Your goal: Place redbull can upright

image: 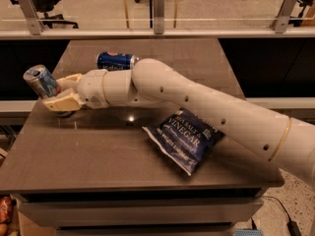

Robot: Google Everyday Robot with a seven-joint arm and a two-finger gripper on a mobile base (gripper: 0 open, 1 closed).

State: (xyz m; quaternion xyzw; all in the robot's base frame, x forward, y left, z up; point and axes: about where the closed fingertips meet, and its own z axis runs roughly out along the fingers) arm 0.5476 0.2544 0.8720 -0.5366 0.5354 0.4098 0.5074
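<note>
The redbull can (pixel 41 81), slim, silver and blue with a silver top, is tilted with its top toward the upper left, above the table's left edge. My gripper (pixel 58 91) is opening around the redbull can, with cream fingers (pixel 63 101) on either side of its lower part. The white arm (pixel 197 107) reaches in from the right across the table.
A dark blue can (pixel 116 60) lies on its side behind the arm. A blue salt and vinegar chip bag (pixel 184 139) lies flat at the table's front right. The brown table (pixel 98 166) has its left edge under the gripper. A glass rail stands behind.
</note>
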